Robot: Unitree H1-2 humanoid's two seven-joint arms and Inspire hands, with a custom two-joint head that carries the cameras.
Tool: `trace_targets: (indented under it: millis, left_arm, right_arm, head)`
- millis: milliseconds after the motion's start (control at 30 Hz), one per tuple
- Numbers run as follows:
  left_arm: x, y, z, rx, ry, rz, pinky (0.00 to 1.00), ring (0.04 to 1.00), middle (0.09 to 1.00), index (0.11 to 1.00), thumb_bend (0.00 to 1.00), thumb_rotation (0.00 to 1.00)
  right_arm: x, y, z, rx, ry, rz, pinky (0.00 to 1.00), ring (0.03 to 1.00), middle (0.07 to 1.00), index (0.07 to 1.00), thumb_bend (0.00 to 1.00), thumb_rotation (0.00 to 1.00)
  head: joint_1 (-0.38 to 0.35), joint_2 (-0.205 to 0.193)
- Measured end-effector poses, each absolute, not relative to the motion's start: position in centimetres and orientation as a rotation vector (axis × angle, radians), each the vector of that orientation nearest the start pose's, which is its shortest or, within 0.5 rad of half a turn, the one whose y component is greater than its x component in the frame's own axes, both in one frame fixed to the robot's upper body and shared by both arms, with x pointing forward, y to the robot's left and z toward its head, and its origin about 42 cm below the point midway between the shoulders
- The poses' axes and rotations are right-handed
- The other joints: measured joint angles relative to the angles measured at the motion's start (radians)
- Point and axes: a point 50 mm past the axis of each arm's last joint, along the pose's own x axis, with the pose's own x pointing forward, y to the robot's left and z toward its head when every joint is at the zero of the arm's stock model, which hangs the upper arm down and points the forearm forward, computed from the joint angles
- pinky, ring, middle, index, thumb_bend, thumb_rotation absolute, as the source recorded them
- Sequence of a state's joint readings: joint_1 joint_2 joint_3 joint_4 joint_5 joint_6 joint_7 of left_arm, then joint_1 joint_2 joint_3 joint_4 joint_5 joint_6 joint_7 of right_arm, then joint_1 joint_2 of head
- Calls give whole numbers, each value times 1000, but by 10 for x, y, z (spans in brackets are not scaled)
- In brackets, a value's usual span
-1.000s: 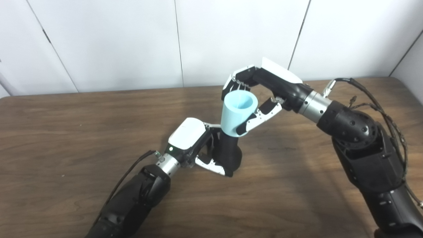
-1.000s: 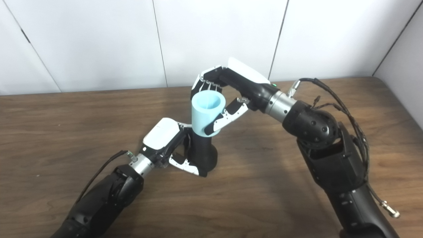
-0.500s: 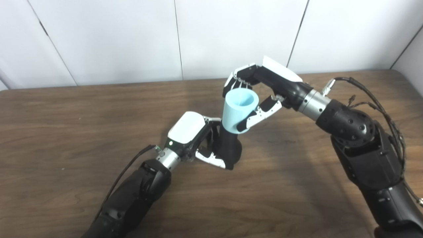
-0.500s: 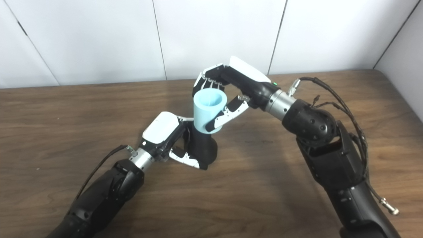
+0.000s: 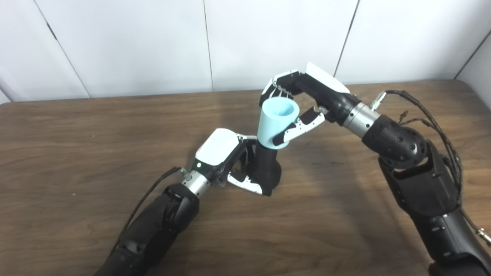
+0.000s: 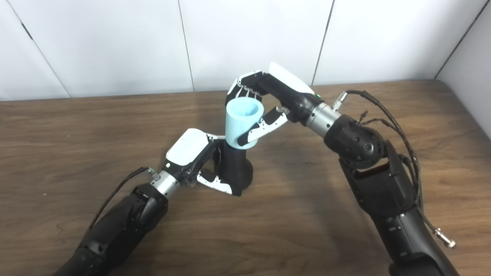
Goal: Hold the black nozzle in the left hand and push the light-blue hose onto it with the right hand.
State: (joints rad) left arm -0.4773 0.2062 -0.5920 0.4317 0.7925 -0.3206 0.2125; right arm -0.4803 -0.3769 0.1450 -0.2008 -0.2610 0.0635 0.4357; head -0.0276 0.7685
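Note:
The black nozzle (image 5: pixel 267 168) stands upright on the brown table (image 5: pixel 76 126), near its middle. My left hand (image 5: pixel 230 161) is shut on it from the left, thumb across its base. A light-blue hose piece (image 5: pixel 277 122), a short hollow tube with its open end facing up, sits over the nozzle's top, so that end of the nozzle is hidden. From the right, my right hand (image 5: pixel 303 99) is shut on the hose, fingers behind it and thumb across its front. In the right eye view the hose (image 6: pixel 242 122) and nozzle (image 6: pixel 236 170) line up the same way.
A white panelled wall (image 5: pixel 153 46) rises along the table's far edge. Loose black cables (image 5: pixel 429 115) hang off my right forearm above the table's right side.
The camera shifted a little between frames. My right hand and the hose have edged slightly down, then back up on the nozzle; my left hand keeps its hold on the nozzle.

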Motion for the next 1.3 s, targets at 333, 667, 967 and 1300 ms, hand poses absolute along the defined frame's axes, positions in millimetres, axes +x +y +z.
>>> trace_targets:
  millis: [333,667,967,1300]
  left_arm:
    - [383,112,120,1072,-595,-566,271,353,395,497,521,0]
    - [383,111,120,1071,-595,-566,275,366,400,500,521,0]
    - [383,111,120,1071,-596,-567,242,330,463,483,527,0]
    - [382,110,120,1071,-595,-571,266,361,399,502,521,0]
  right_arm:
    - [383,-213,294,-764,-487,515,183,350,445,531,511,0]
    - [373,-209,295,-761,-488,555,195,351,447,530,512,0]
    - [370,-216,298,-794,-480,581,230,368,448,531,513,0]
    - [369,-221,299,-814,-467,591,231,367,445,530,513,0]
  head:
    - [-2,5]
    - [-2,9]
    - [-6,12]
    - [-6,18]
